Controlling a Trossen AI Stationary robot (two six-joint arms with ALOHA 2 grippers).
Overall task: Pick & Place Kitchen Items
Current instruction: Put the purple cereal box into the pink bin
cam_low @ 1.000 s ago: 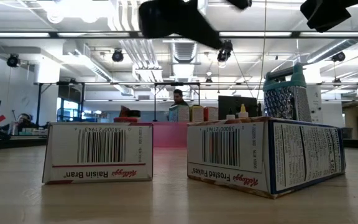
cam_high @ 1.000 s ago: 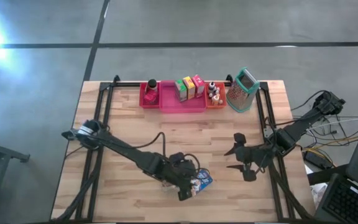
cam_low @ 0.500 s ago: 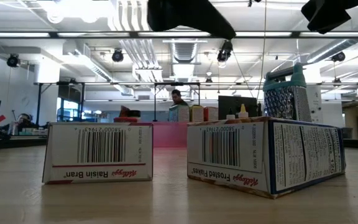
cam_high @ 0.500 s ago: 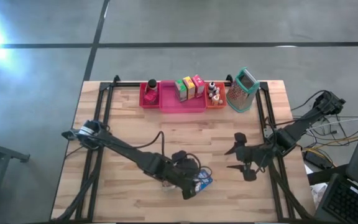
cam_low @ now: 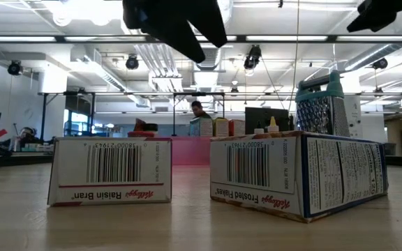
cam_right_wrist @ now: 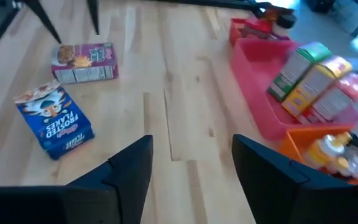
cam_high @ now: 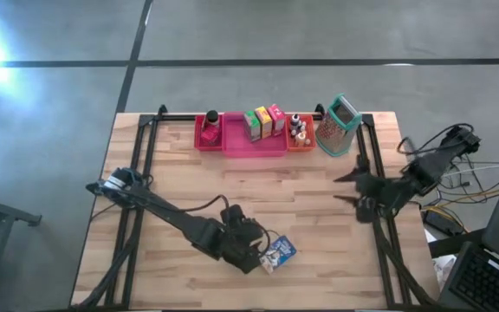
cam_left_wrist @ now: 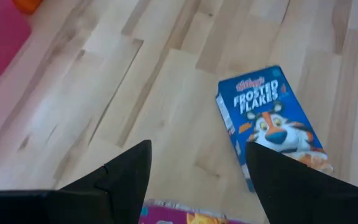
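Note:
Near the table's front edge, a blue Frosted Flakes box (cam_high: 279, 253) lies flat on the wood, front face up. A purple Raisin Bran box (cam_right_wrist: 84, 62) rests on the table beside it; in the high view my left arm hides it. My left gripper (cam_left_wrist: 197, 149) hovers open above these two boxes, pointing slantwise down, with nothing between its fingers. My right gripper (cam_high: 346, 189) stands open in the air near the table's right side, well away from both boxes. In the low view the Raisin Bran box (cam_low: 110, 171) and the Frosted Flakes box (cam_low: 299, 174) sit side by side.
Along the far edge stand a red tray (cam_high: 209, 132), a pink tray (cam_high: 254, 143) holding green, yellow and pink boxes, an orange tray (cam_high: 300, 140) with small bottles, and a metal grater (cam_high: 338, 126). Bare wood lies between the trays and the two boxes.
My right gripper has drawn back toward the table's right edge and risen, staying open. My left gripper has turned and shifted a little toward the left, so more of the blue box shows. Neither box has moved.

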